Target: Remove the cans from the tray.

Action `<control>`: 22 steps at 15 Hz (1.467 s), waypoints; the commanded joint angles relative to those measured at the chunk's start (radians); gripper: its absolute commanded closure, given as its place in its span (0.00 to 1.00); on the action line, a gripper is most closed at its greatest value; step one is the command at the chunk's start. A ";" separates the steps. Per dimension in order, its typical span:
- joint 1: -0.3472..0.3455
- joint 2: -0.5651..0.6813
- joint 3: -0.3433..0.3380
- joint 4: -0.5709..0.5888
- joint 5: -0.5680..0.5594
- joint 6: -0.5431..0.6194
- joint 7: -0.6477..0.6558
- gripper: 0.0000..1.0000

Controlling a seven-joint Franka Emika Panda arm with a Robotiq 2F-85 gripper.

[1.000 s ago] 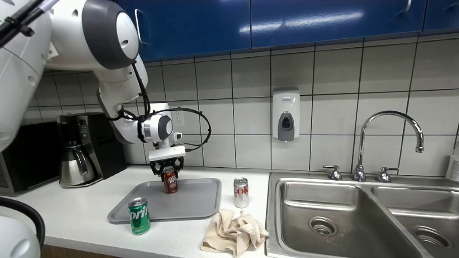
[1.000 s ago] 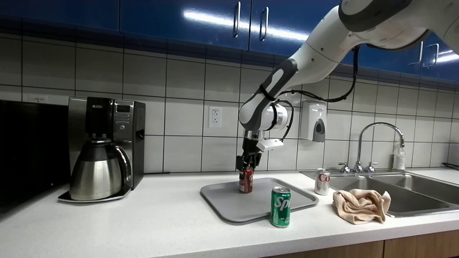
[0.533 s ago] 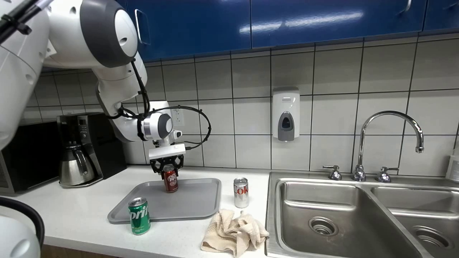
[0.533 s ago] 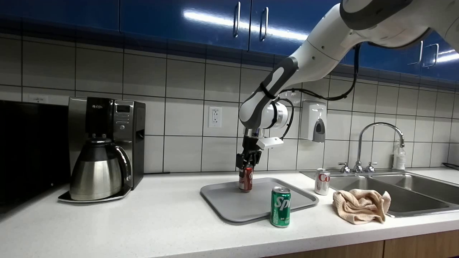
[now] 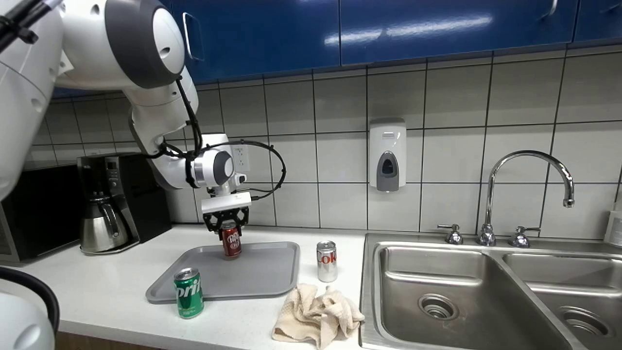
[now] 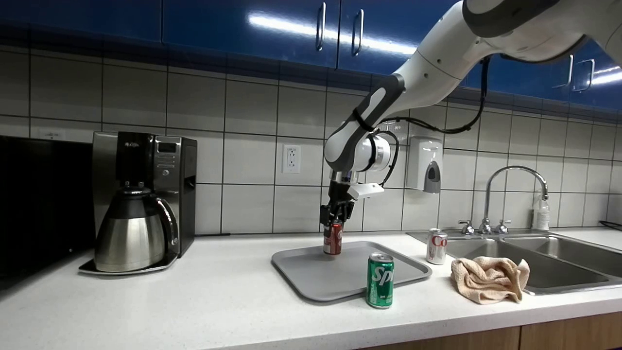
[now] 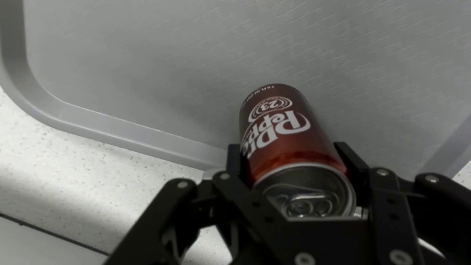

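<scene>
Over the grey tray [image 5: 267, 269], a black gripper [image 7: 289, 151] holds a dark red can [image 5: 232, 244], fingers [image 7: 352, 162] pressed to both sides, while a green can [image 5: 189, 294] stands just in front of the tray and a silver can [image 5: 327, 262] to its right.

The claw [image 6: 334, 226] is gripping a red soda can [image 6: 333, 243] over the grey tray [image 6: 320, 278] while a Sprite can [image 6: 380, 282] is standing beside it.

White glare streaks the blue cabinets [image 5: 452, 39] high in both exterior views; highlights gleam on the sink [image 5: 437, 272] at lower right; in the wrist view, soft shadow crosses the counter [image 7: 66, 198] at lower left.
</scene>
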 commanded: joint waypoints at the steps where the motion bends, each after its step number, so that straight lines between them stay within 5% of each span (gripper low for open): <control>1: -0.006 -0.035 0.003 -0.015 -0.018 -0.002 0.016 0.62; 13: -0.005 -0.034 0.003 -0.015 -0.017 0.012 0.020 0.62; 22: -0.081 -0.064 -0.011 -0.022 -0.002 0.009 -0.009 0.62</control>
